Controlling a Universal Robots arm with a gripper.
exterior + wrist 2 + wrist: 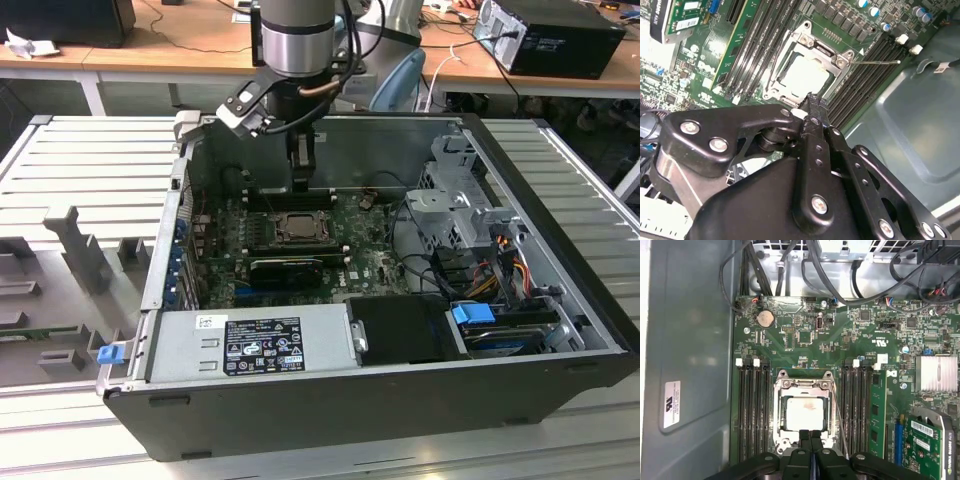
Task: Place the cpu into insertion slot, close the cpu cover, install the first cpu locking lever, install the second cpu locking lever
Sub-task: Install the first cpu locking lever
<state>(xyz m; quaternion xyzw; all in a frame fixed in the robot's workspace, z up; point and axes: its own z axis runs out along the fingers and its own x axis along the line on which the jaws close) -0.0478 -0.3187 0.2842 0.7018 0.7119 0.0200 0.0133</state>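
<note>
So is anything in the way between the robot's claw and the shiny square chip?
Nothing visible is. The gripper hangs shut at the edge of the cpu cover, and the cpu shows bare through the cover's window.

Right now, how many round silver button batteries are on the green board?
1. The round battery sits near a corner of the green board, close to the grey case wall. The gripper covers part of the board, so another may be hidden.
</note>
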